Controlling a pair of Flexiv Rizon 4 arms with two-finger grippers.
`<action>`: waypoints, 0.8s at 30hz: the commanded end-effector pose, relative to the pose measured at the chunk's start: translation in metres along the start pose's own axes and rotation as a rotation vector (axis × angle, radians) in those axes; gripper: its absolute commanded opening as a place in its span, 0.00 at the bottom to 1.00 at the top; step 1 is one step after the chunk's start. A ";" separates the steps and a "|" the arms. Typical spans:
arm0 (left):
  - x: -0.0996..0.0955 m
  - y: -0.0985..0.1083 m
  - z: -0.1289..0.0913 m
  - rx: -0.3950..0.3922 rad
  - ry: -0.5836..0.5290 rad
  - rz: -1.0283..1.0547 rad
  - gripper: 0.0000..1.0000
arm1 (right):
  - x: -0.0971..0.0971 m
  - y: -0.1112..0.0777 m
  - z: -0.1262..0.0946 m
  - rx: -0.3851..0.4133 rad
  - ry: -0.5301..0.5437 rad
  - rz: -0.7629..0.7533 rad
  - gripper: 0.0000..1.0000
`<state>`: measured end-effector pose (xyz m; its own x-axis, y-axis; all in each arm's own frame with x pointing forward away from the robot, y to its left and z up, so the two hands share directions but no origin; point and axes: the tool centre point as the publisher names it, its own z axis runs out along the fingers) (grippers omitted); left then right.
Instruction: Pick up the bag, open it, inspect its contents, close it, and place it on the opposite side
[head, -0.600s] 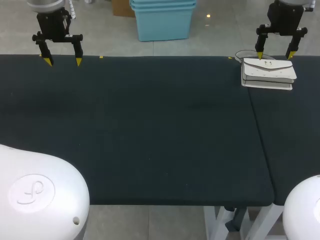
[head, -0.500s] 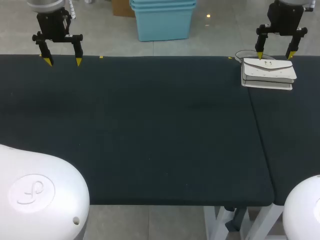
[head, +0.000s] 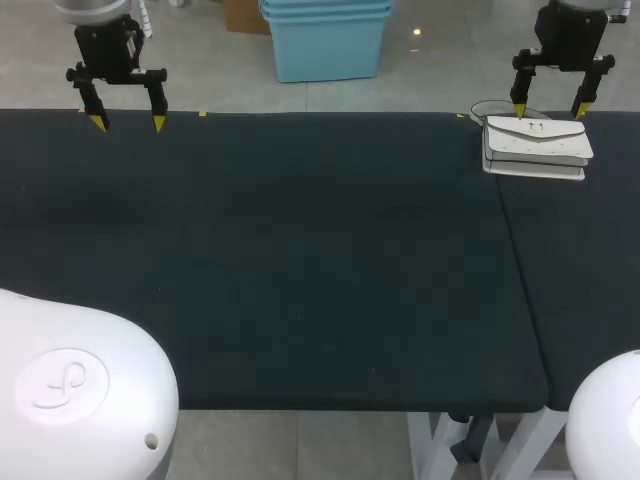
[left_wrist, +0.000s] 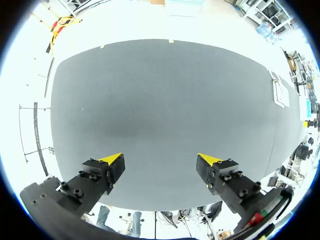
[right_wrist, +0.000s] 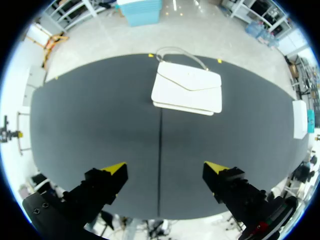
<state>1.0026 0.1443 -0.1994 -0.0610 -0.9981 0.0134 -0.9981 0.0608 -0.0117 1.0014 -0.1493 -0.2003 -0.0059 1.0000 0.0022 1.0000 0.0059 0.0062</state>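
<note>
A white flap bag (head: 537, 147) lies flat at the far right of the dark table, its strap looped behind it at the far edge. My right gripper (head: 549, 108) hangs open above the bag's far edge, touching nothing. From the right wrist, the bag (right_wrist: 187, 90) sits well ahead of the open right gripper (right_wrist: 165, 166). At the far left corner my left gripper (head: 127, 122) stands open and empty above the table edge. The left wrist view has only bare cloth under the left gripper (left_wrist: 160, 159), with the bag (left_wrist: 278, 90) small and far off to the side.
A seam (head: 515, 250) runs front to back where two table tops (head: 300, 260) meet, under the left part of the bag. Small yellow tape marks (head: 202, 113) dot the far edge.
</note>
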 end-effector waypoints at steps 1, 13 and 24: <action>0.009 0.005 0.003 0.063 0.028 0.138 1.00 | -0.006 0.009 0.004 0.004 0.046 -0.032 1.00; 0.043 0.035 0.019 0.306 0.248 0.761 1.00 | -0.056 0.034 0.031 0.009 0.259 -0.007 1.00; 0.064 0.044 0.048 0.431 0.305 1.194 1.00 | -0.087 0.050 0.059 -0.013 0.392 0.079 1.00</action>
<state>0.9583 0.0819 -0.2395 -0.7260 -0.6797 0.1046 -0.6812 0.6901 -0.2444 1.0497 -0.2291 -0.2523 0.0656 0.9477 0.3124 0.9975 -0.0710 0.0059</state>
